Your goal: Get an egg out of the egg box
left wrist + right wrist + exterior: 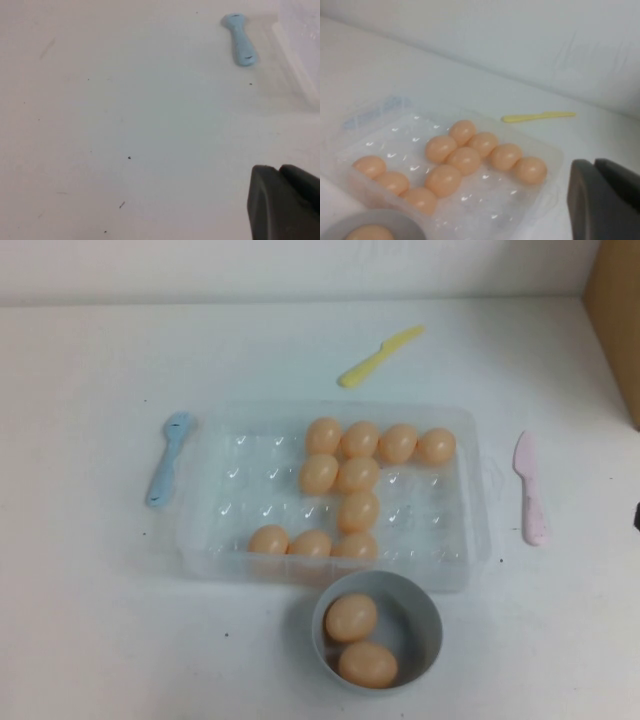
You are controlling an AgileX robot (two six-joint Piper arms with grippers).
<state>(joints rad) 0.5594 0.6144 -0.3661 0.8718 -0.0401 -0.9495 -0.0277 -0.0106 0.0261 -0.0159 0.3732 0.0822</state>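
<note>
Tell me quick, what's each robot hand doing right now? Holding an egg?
Left gripper: over bare table by the blue utensil, no egg; grip cannot be told.
Right gripper: beside the egg box, no egg; grip cannot be told.

bare white lab tabletop (90, 620), plain wall, toy utensils, plastic eggs.

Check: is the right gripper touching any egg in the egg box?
Apart. In the right wrist view the right gripper sits off the egg box's edge, with bare table between it and the nearest egg.
</note>
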